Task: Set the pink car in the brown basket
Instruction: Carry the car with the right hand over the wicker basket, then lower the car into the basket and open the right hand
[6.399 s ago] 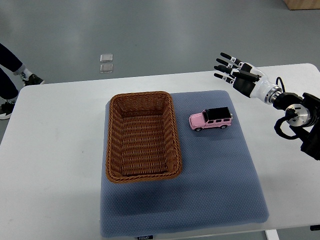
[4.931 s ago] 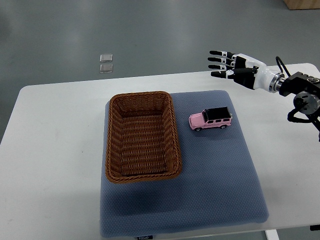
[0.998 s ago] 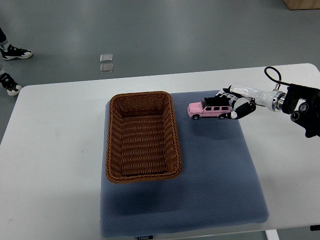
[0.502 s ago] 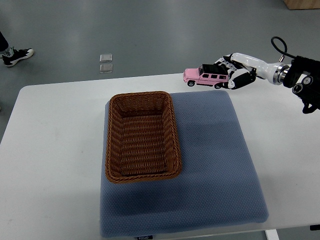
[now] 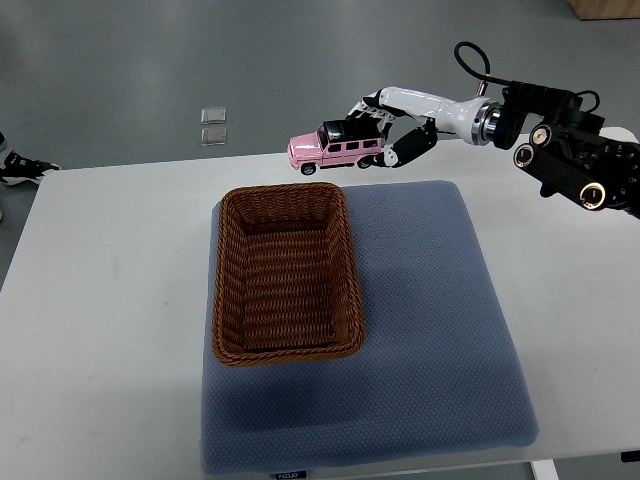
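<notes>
Fingers (image 5: 400, 150) of the right hand (image 5: 395, 128) curl closed around the pink car (image 5: 334, 147), beyond the brown basket (image 5: 284, 271).

Basket (image 5: 285, 275) sits on the mat's (image 5: 430, 340) left half, mid-frame; car (image 5: 335, 147) is held above the basket's upper edge.
</notes>
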